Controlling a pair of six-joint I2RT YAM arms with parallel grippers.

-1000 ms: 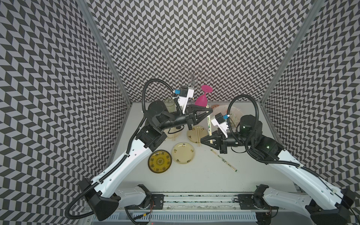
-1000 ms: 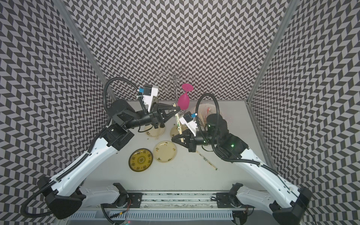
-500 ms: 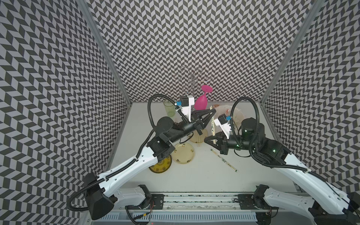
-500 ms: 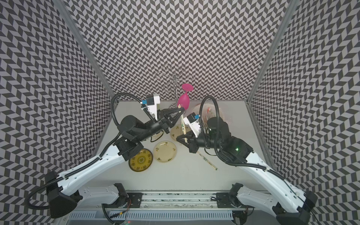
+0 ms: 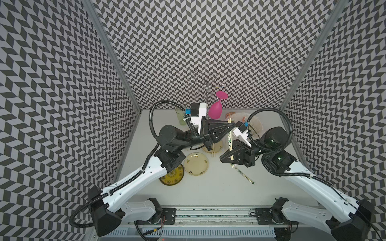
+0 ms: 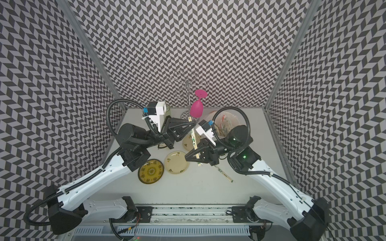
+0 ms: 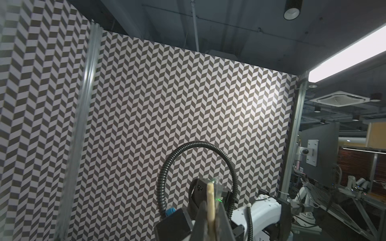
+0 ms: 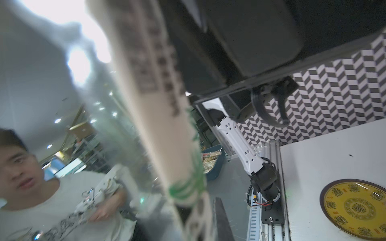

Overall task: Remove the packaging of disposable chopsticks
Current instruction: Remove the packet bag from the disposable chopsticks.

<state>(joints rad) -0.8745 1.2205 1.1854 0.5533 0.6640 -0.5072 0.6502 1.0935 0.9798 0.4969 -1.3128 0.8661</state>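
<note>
A pair of disposable chopsticks (image 6: pixel 190 119) in its panda-printed packaging (image 6: pixel 193 137) hangs slanted above the table, stretched between both grippers. My left gripper (image 5: pixel 231 125) (image 6: pixel 193 124) is shut on the upper end; in the left wrist view a pale stick (image 7: pixel 211 204) with clear film beside it stands between the fingers of that gripper (image 7: pixel 211 209). My right gripper (image 5: pixel 223 158) (image 6: pixel 189 157) is shut on the lower end, where the green-printed packaging (image 8: pixel 184 187) runs into the jaws of that gripper (image 8: pixel 200 219). Another wrapped pair (image 5: pixel 243 175) lies on the table.
A dark yellow plate (image 5: pixel 171 177) and a cream plate (image 5: pixel 196 165) sit front left. A third plate (image 5: pixel 218 147) carries bare sticks. At the back are a pink goblet (image 5: pixel 216 109) on a wire rack (image 5: pixel 205 83), a green cup (image 5: pixel 181 116) and a bag-lined bucket (image 5: pixel 257 125).
The left arm has swung in and its gripper has moved right. The right gripper has drawn toward the front. The held pair now stretches longer between them.
</note>
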